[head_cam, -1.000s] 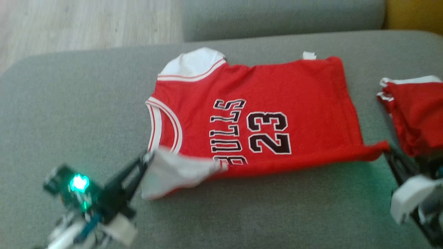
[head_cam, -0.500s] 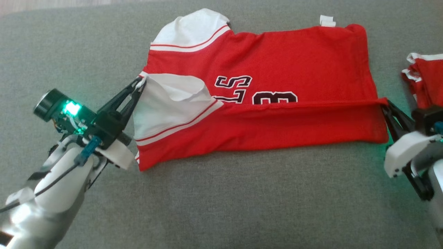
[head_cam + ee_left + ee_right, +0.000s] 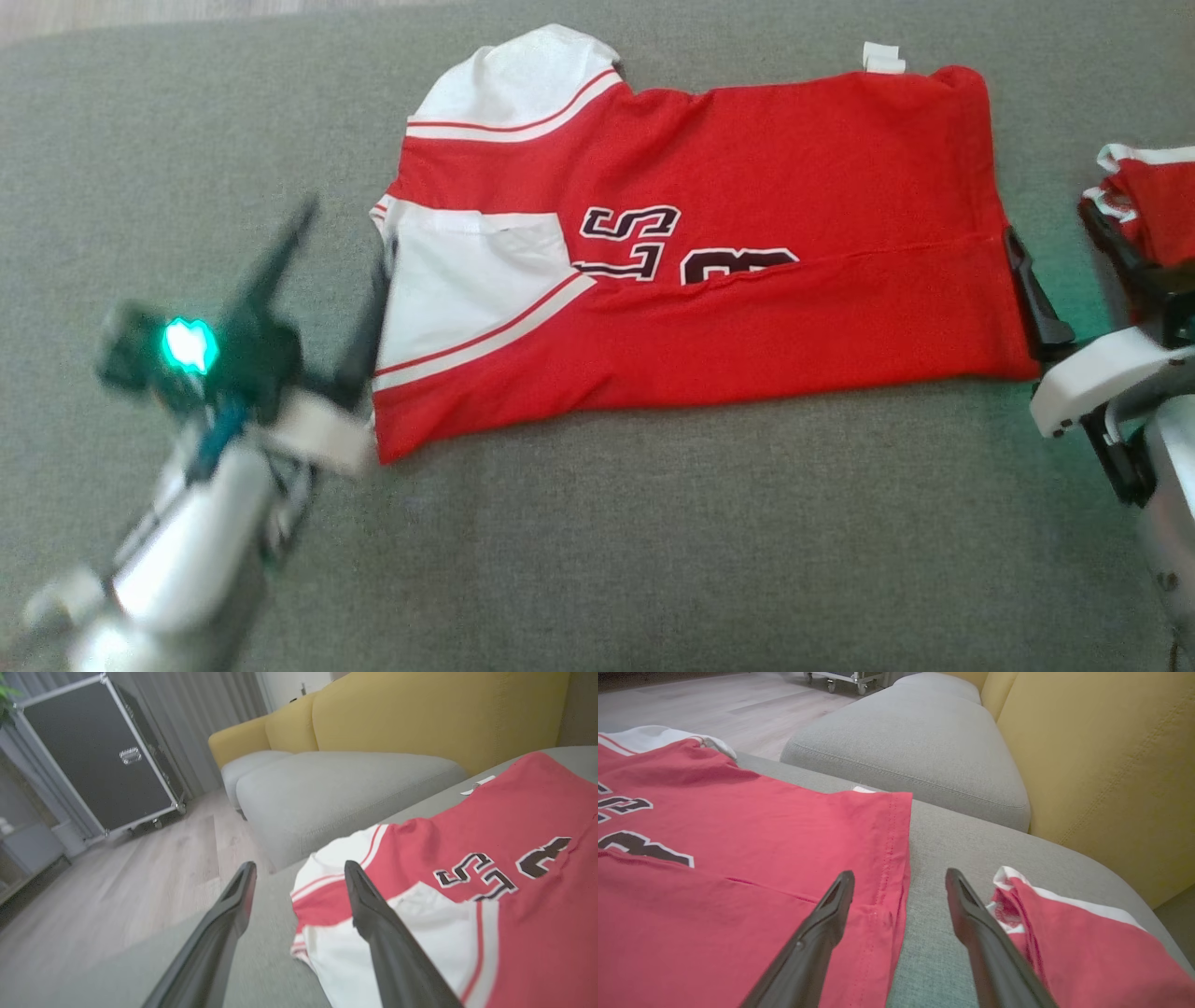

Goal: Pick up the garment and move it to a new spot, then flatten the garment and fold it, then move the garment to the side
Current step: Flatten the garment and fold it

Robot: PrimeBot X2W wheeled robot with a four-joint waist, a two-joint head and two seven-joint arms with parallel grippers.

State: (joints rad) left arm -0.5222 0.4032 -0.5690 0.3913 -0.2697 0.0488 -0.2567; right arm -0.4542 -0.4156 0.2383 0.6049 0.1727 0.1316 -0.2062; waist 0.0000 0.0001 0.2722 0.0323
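1. The red jersey lies spread on the grey sofa cushion, collar end toward the robot's left and hem toward its right.
2. Its near long edge is folded up over the front. The fold line cuts across the black lettering, so the "S" and the tops of the numerals show above it.
3. A white panel with a red stripe shows on the folded flap at the collar end. A small white tag sticks out at the far edge.
4. The left gripper is blurred, with its jaws spread wide and nothing between them. It sits just beside the jersey's collar end. In the left wrist view, one finger overlaps the white edge. Contact: cannot tell.
5. The right gripper is at the hem end, jaws apart and empty. In the right wrist view, one finger is over the red cloth and the other over the cushion.
6. A second red garment lies bunched near the right gripper, apart from the jersey.
7. Background, left wrist view: a yellow sofa back, a black flight case and a wood floor.
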